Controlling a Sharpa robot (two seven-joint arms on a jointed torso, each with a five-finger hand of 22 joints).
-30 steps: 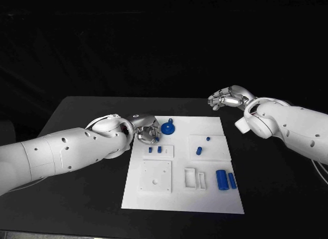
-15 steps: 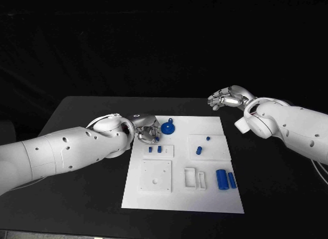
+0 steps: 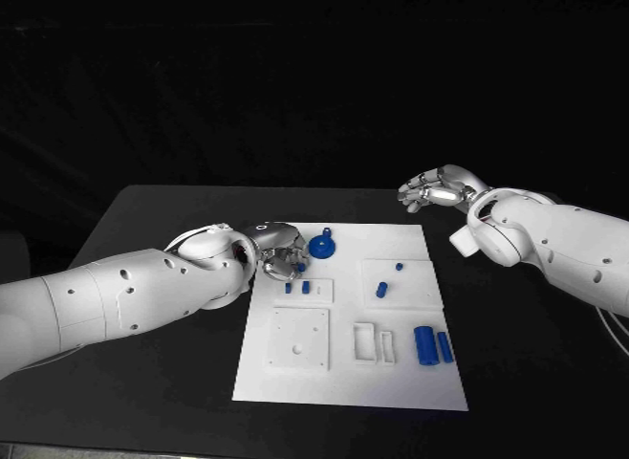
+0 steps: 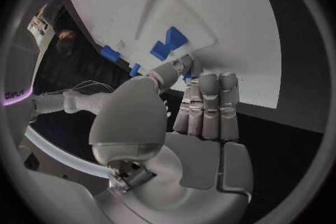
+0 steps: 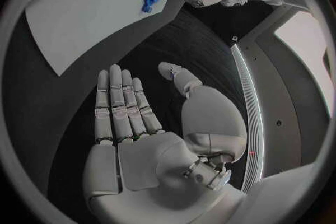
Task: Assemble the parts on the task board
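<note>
The robot's left hand hovers over the upper left part of the white task board, its fingers drawn together beside two small blue pegs; whether it holds anything cannot be told. The right hand hangs over the black table off the board's far right corner, fingers straight and holding nothing. A blue ring-shaped part lies just beside the left hand, and two blue cylinders rest at the board's lower right.
</note>
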